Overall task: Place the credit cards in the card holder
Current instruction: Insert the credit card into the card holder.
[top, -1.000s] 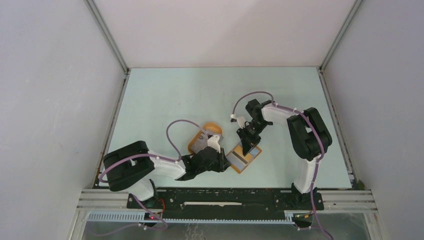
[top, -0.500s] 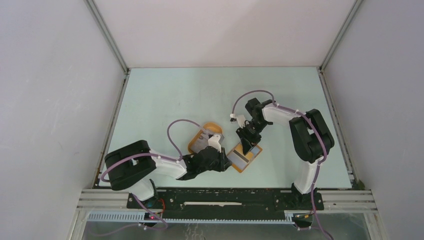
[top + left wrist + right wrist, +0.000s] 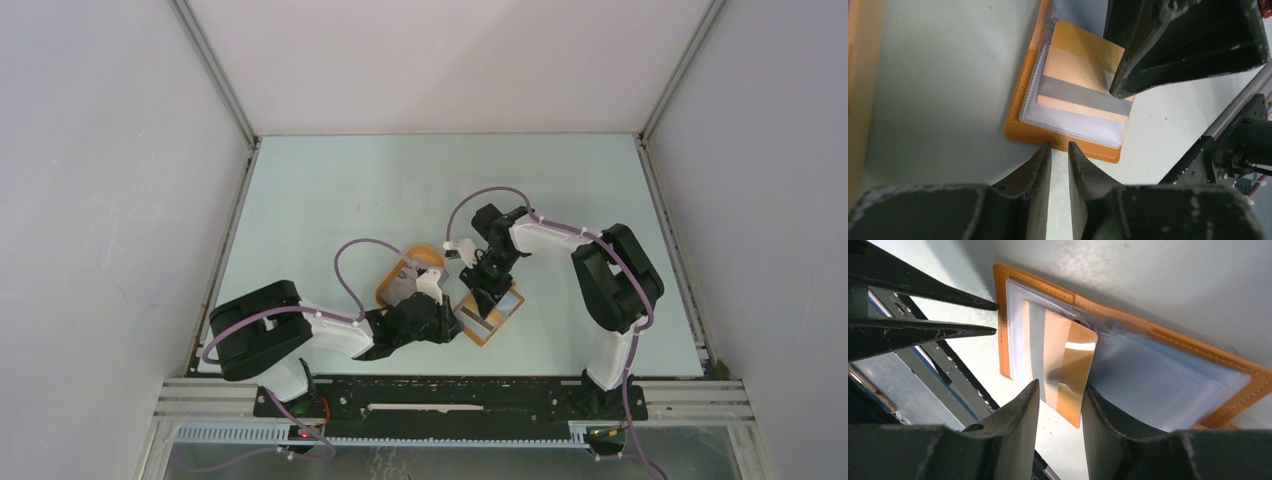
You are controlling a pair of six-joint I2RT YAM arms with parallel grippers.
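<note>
Orange-tan and opened flat, the card holder (image 3: 482,326) is seen on the pale green surface (image 3: 340,190) just below the centre of the overhead view, with its clear sleeves and blue-grey lining turned up. A credit card (image 3: 1068,357) with gold and tan bands and a grey stripe is lodged partway in the sleeve at the left of the right wrist view, its other end left outside the sleeve. The right end effector (image 3: 1060,387) is released: its fingers are set apart on either side of that free end and are not pressed onto the card's faces. The left end effector (image 3: 1059,147) is shown with its fingers nearly together, the tips at the holder's stitched edge; whether that edge is pinched cannot be told. An oval orange tray (image 3: 432,257) holding pale cards (image 3: 402,284) is placed just to the upper left of the holder.
</note>
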